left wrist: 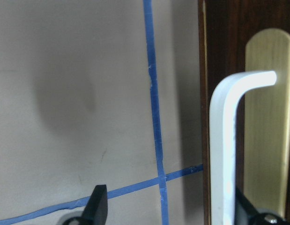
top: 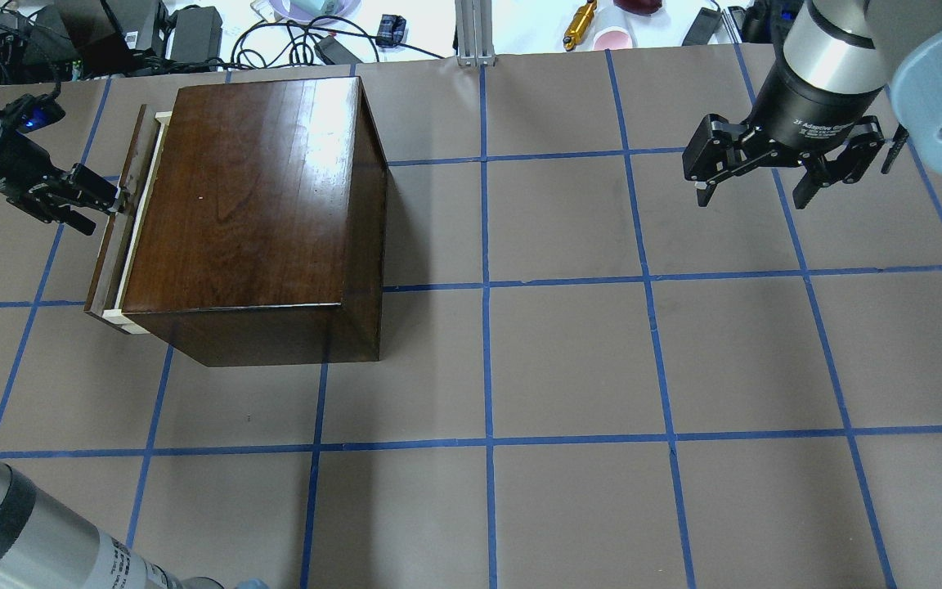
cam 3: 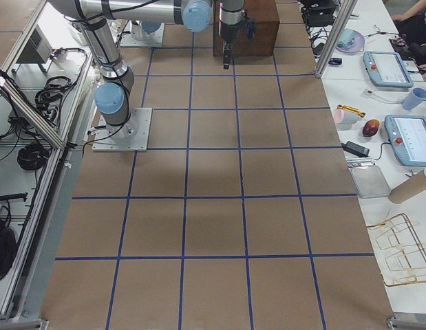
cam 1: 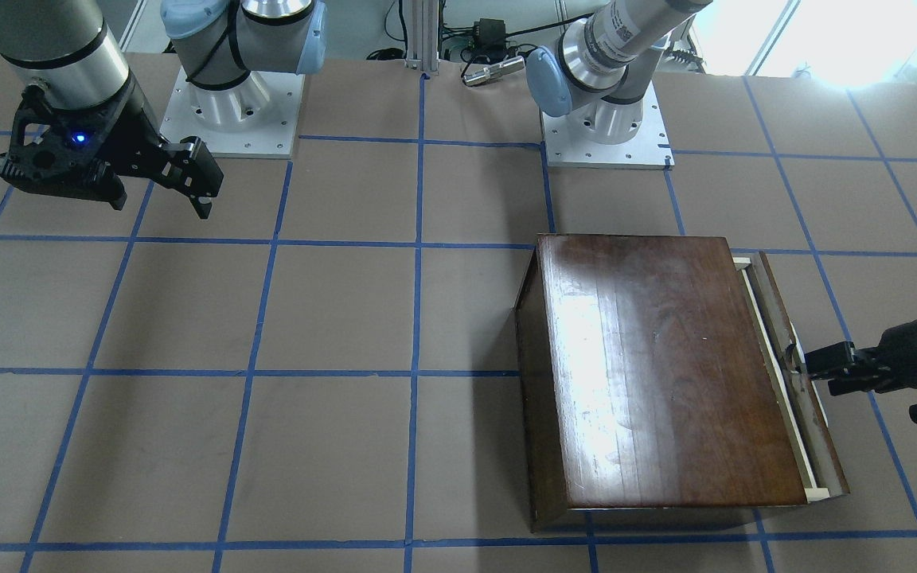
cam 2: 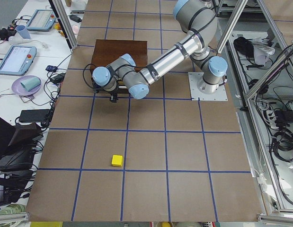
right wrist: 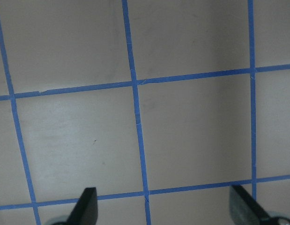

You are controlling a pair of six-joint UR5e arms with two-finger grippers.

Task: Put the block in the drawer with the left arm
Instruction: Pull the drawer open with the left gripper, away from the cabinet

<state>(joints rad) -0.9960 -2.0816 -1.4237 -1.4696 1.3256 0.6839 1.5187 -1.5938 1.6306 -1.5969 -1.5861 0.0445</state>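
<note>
The drawer (top: 115, 245) of the dark-brown box (top: 250, 196) stands a little way out, and a strip of pale wood shows behind its dark front panel (cam 1: 821, 446). My left gripper (top: 99, 200) is open at the drawer's front. In the left wrist view the silver handle (left wrist: 223, 150) stands between its fingers, close to the right-hand one. The yellow block (cam 2: 117, 161) lies on the table well away from the box, toward the table's left end. My right gripper (top: 753, 200) is open and empty, and hangs above the table on the far right.
Blue tape lines grid the brown table (top: 569, 360). The two arm bases (cam 1: 232, 111) (cam 1: 606, 127) stand at the robot's edge. Cables, chargers and cups lie beyond the far edge (top: 291, 33). Tablets and bowls sit on a side bench (cam 2: 23, 61).
</note>
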